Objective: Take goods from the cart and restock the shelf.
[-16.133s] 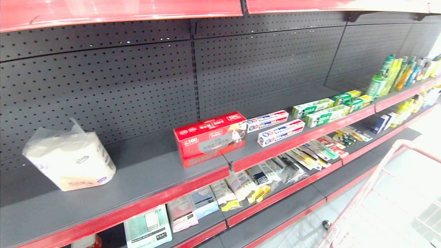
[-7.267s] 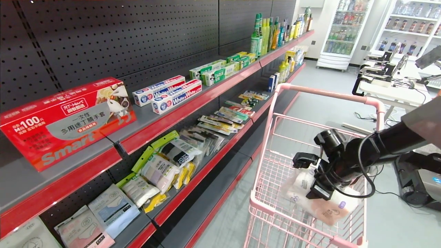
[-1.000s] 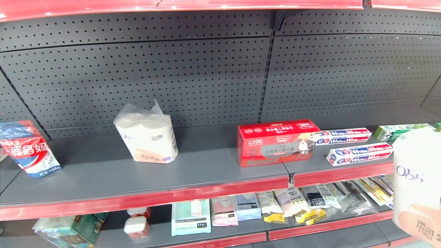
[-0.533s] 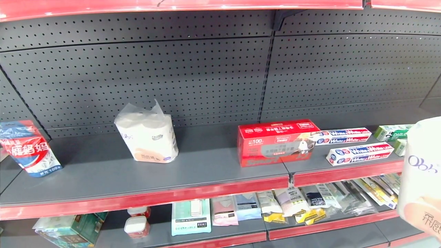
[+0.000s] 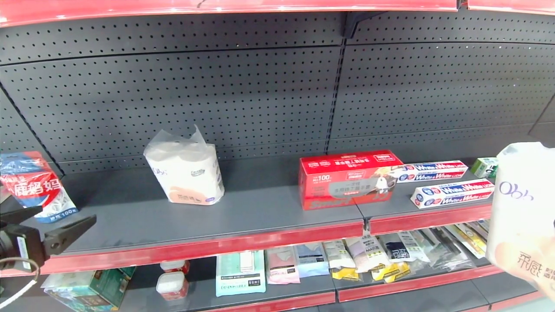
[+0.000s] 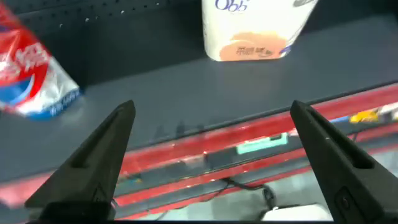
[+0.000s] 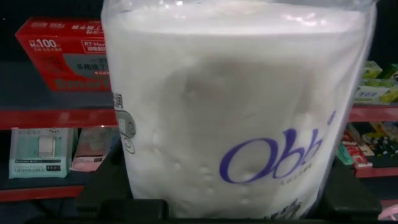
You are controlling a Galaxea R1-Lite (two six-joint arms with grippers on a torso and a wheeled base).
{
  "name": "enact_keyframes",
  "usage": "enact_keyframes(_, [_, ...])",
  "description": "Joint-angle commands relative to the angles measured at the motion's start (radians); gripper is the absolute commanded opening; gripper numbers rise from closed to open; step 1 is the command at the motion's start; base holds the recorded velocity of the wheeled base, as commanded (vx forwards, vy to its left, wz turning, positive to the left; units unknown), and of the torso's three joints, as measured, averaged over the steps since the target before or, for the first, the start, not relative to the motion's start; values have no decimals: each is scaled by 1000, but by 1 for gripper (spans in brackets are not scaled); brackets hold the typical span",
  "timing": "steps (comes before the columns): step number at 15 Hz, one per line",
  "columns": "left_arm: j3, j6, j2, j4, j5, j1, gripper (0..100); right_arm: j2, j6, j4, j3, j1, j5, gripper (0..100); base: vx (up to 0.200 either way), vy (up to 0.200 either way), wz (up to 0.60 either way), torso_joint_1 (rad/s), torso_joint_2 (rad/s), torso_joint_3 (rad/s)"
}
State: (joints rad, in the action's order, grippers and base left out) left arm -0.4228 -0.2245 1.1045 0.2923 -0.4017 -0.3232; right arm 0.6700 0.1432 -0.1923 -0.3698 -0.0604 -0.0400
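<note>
A white toilet paper pack (image 5: 522,208) hangs in the air at the far right, in front of the shelf's red edge. My right gripper is shut on it, its fingers hidden by the pack (image 7: 242,106). A second, matching pack (image 5: 185,173) stands upright on the grey shelf (image 5: 260,203), left of centre. My left gripper (image 5: 68,213) is low at the left, open and holding nothing, just before the shelf edge. In the left wrist view its gripper (image 6: 211,107) faces the shelf, with the standing pack (image 6: 255,28) beyond it.
A red and blue bag (image 5: 37,188) stands at the shelf's left end, close to my left gripper. A red box (image 5: 347,178) and toothpaste boxes (image 5: 451,193) lie to the right. Bare shelf lies on both sides of the standing pack. Small packets fill the lower shelf (image 5: 303,290).
My left gripper has come into the head view at the lower left. The held pack has shifted a little up and to the left at the right edge.
</note>
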Motion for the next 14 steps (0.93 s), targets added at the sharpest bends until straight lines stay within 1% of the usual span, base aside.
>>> enact_keyframes(1, [-17, -184, 327, 153, -216, -183, 100, 22, -2, 4, 0, -2, 2, 0, 0, 0, 0, 0, 0, 0])
enact_keyframes(2, [-47, -202, 465, 311, -299, -188, 100, 48, -27, 4, -1, -25, 5, 0, 0, 0, 0, 0, 0, 0])
enact_keyframes(3, [-60, -202, 495, 340, -318, -188, 100, 62, -27, -1, -1, -39, 5, 0, 0, 0, 0, 0, 0, 0])
enact_keyframes(4, [-126, -204, 563, 350, -390, -186, 100, 99, -25, -1, -15, -81, 5, 0, 0, 0, 0, 0, 0, 0])
enact_keyframes(5, [-174, -204, 606, 350, -427, -188, 100, 122, -24, -2, -24, -102, 3, 0, 0, 0, 0, 0, 0, 0])
enact_keyframes(6, [-189, -204, 618, 350, -437, -188, 100, 126, -24, -2, -31, -105, 2, 0, 0, 0, 0, 0, 0, 0])
enact_keyframes(7, [-237, -207, 664, 350, -500, -178, 100, 145, -25, -2, -57, -105, 2, 0, 0, 0, 0, 0, 0, 0])
enact_keyframes(8, [-258, -211, 692, 350, -523, -165, 100, 149, -25, -2, -63, -107, 3, 0, 0, 0, 0, 0, 0, 0])
enact_keyframes(9, [-269, -211, 706, 350, -529, -160, 100, 151, -25, -1, -67, -108, 3, 0, 0, 0, 0, 0, 0, 0])
enact_keyframes(10, [-303, -211, 752, 352, -549, -151, 100, 155, -24, -1, -69, -118, 5, 0, 0, 0, 0, 0, 0, 0])
enact_keyframes(11, [-341, -214, 795, 353, -552, -139, 100, 155, -24, 1, -67, -121, 5, 0, 0, 0, 0, 0, 0, 0])
enact_keyframes(12, [-373, -214, 821, 353, -569, -137, 100, 155, -24, 2, -63, -121, 5, 0, 0, 0, 0, 0, 0, 0])
enact_keyframes(13, [-406, -214, 847, 352, -605, -134, 100, 155, -22, 2, -61, -121, 5, 0, 0, 0, 0, 0, 0, 0])
enact_keyframes(14, [-424, -214, 862, 350, -620, -126, 100, 155, -22, 2, -63, -122, 6, 0, 0, 0, 0, 0, 0, 0])
